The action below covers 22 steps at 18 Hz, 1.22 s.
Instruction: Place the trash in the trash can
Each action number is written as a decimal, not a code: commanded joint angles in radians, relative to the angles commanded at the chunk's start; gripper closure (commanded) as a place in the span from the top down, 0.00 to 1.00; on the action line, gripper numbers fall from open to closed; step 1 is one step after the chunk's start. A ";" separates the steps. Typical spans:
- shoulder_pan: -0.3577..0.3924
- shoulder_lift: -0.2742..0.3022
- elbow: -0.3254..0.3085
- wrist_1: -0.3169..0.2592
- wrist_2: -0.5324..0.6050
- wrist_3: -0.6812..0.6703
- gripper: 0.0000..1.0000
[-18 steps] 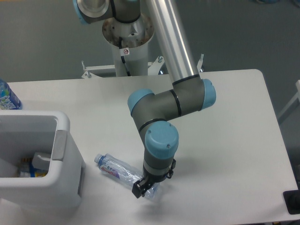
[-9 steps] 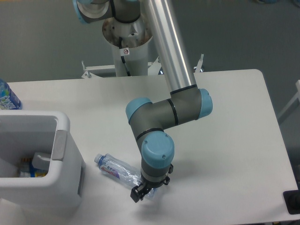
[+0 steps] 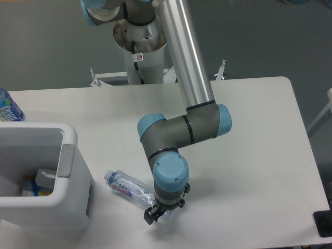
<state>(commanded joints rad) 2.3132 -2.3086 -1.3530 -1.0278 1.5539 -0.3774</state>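
Crushed bottle (image 3: 128, 186) lies flat on the white table (image 3: 249, 155) just right of the trash can (image 3: 44, 179), and my pincer (image 3: 155, 213) sits at its base end, jaws hidden, so grip unclear.

Clear bottle (image 3: 126, 185) with pale blue cap, white trash can (image 3: 49, 207), black claw (image 3: 157, 213).
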 joint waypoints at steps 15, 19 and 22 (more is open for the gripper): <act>-0.002 0.000 -0.006 -0.002 0.008 -0.003 0.78; -0.002 0.000 -0.006 -0.002 0.009 -0.003 0.69; -0.003 0.000 -0.006 -0.002 0.009 -0.003 0.62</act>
<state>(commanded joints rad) 2.3102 -2.3086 -1.3591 -1.0293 1.5631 -0.3804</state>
